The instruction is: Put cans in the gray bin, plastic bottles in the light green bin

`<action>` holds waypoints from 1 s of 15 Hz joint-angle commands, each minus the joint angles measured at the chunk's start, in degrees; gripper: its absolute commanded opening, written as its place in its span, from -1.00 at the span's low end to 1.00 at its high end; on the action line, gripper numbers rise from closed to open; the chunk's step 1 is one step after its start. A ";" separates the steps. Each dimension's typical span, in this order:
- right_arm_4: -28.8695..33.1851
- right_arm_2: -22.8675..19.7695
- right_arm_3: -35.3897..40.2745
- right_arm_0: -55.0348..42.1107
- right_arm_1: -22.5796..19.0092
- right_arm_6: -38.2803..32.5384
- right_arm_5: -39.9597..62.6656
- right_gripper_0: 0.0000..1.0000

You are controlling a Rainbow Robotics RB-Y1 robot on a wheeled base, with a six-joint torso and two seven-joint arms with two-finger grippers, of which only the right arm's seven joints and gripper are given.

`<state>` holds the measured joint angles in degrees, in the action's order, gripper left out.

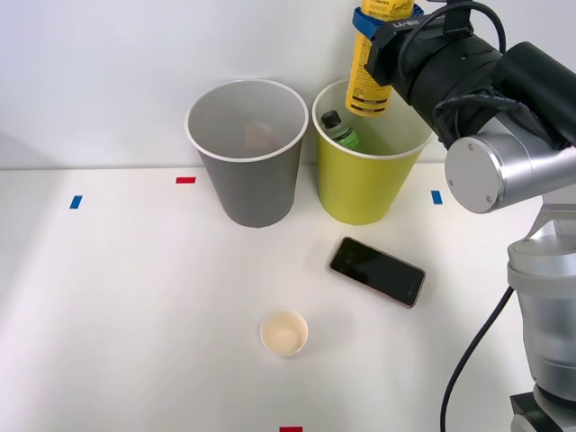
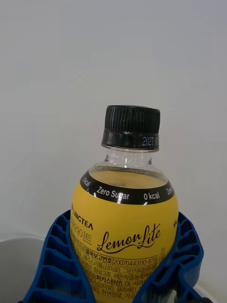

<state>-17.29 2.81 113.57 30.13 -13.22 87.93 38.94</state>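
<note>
Nearest the camera in the front view, a small cream paper cup [image 1: 284, 333] stands open-mouthed low in the middle of the white table [image 1: 117, 306], with a red tape mark [image 1: 290, 429] at the bottom edge below it. A little farther back and to the right lies a black phone [image 1: 377, 271], flat and at a slant. Behind that, side by side and nearly touching in the upper middle of the frame, stand the gray bin [image 1: 248, 153] on the left and the light green bin [image 1: 367, 157] on the right; inside the green one a clear bottle with a green label [image 1: 339, 130] leans against the left wall, black cap up. Something faintly reddish shows in the gray one, too dim to name. Blue and red tape marks dot the table to either side. At the upper right the dark, bulky right arm reaches in level from the frame's edge, its silver joint below, and the right gripper [image 1: 382, 18] at the top edge holds the yellow bottle [image 1: 370, 76] over the green bin's mouth, the bottle's lower end showing just below the far rim. The front view hides the bottle's top; the wrist view gives it plainly: the yellow bottle [image 2: 125, 227] with its black cap, a black band reading Zero Sugar, and a lemon drink label. There the blue ribbed fingers [image 2: 56, 265] are clamped on either side of the bottle's body, and a pale curved rim shows at the lower left corner.
</note>
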 commanded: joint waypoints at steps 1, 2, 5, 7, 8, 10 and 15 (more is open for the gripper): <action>-0.03 -0.08 -4.49 2.56 -1.63 0.84 0.00 -1.00; -0.03 0.00 -6.08 3.62 -2.16 1.10 0.00 -1.00; -0.03 0.18 -11.53 6.78 -3.13 1.63 -0.35 -1.00; -0.03 0.62 -14.16 7.40 -3.13 1.81 -2.55 -1.00; -0.03 1.06 -15.39 7.57 -3.13 1.81 -3.95 -1.00; -0.03 1.76 -17.15 7.66 -3.13 1.63 -6.59 -1.00; -0.20 1.94 -17.15 7.66 -3.04 1.19 -6.86 1.00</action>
<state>-17.42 4.72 96.42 37.79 -16.27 89.15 32.26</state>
